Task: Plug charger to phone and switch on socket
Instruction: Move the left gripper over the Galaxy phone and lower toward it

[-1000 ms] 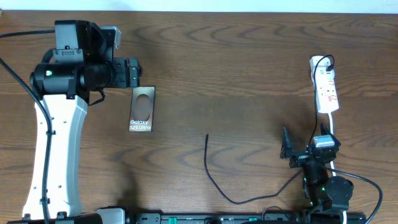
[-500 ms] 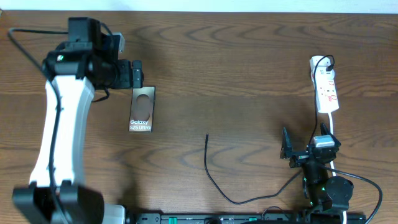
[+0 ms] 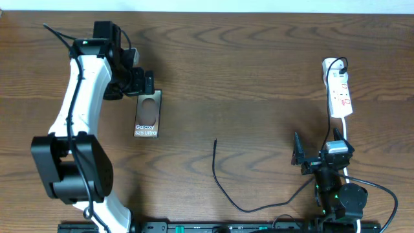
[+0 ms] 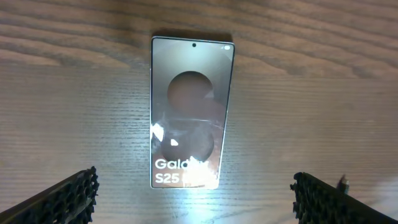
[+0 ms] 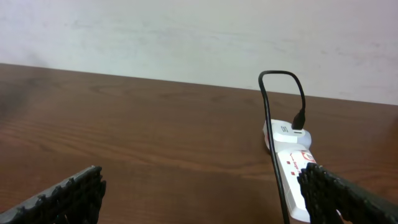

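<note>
Left claw [image 3: 146, 84] spread wide, nothing in it, hanging over the far end of the phone [image 3: 147, 113]. Phone lies flat and face up on the table [image 3: 259, 77], left of centre, lettering end nearest the robot. Charger [image 3: 220, 181] is mid-table; its free tip is bare on the wood, well apart from the phone, and the cable curls right toward the near edge. Right claw [image 5: 205, 196] spread wide, empty, well above the table at near right, facing the socket [image 3: 339, 90]. Socket lies at far right, black plug in its far end.
</note>
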You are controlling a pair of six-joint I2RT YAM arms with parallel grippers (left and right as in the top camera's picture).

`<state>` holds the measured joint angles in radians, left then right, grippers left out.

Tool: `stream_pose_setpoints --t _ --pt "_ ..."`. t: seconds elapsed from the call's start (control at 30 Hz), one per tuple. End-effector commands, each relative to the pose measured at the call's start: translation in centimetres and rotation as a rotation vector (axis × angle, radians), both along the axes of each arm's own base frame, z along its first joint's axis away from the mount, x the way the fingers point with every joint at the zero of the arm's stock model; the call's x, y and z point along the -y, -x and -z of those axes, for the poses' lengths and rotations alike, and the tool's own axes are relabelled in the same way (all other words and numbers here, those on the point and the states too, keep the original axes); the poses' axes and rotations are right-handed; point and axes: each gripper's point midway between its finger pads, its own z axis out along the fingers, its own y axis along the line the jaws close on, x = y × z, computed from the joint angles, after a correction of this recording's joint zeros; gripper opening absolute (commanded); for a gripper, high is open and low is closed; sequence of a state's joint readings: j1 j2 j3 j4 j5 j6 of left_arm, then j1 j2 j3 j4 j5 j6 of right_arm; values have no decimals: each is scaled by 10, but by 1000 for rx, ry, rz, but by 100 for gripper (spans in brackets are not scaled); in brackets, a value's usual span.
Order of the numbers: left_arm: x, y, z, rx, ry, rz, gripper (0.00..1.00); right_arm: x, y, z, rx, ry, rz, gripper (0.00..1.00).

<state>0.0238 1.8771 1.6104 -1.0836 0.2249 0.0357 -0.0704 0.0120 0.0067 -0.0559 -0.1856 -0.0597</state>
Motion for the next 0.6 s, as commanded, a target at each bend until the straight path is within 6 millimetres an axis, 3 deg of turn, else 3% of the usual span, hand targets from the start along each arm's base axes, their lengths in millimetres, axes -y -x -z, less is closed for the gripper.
stream_pose_setpoints --t 0.0,0.57 --pt "-8 -1 4 4 -60 19 98 -1 0 0 1 9 -3 99" --pt "8 19 55 -43 -120 78 98 -1 0 0 1 9 -3 99"
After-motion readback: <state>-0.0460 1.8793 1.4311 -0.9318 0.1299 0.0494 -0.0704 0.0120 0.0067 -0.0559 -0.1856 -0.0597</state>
